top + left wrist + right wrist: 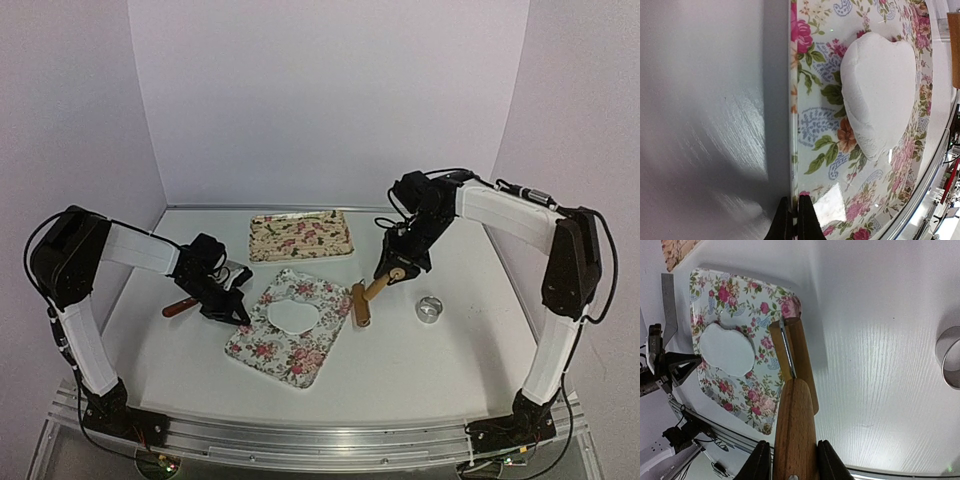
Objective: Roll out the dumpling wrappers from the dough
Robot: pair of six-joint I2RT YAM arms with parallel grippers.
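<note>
The dough [291, 316] is a flattened white patch, roughly heart-shaped, lying in the middle of the near flowered tray [268, 352]. It also shows in the left wrist view [880, 95] and the right wrist view [725, 350]. No separate round wrapper is in view. My left gripper [236, 301] is shut on the tray's left rim [792, 165], with the jaws pinching the rim [792, 217]. My right gripper [396, 264] is shut on the handle of a wooden roller [795, 430], fingertips on either side [790, 460]. The roller's head [360, 303] lies at the tray's right edge, apart from the dough.
A shiny metal ring [430, 310] stands on the table right of the roller, also in the right wrist view [947, 362]. A second flowered tray [300, 235] lies at the back. A brown wooden handle [180, 307] lies beside my left arm. Walls close in the table on three sides.
</note>
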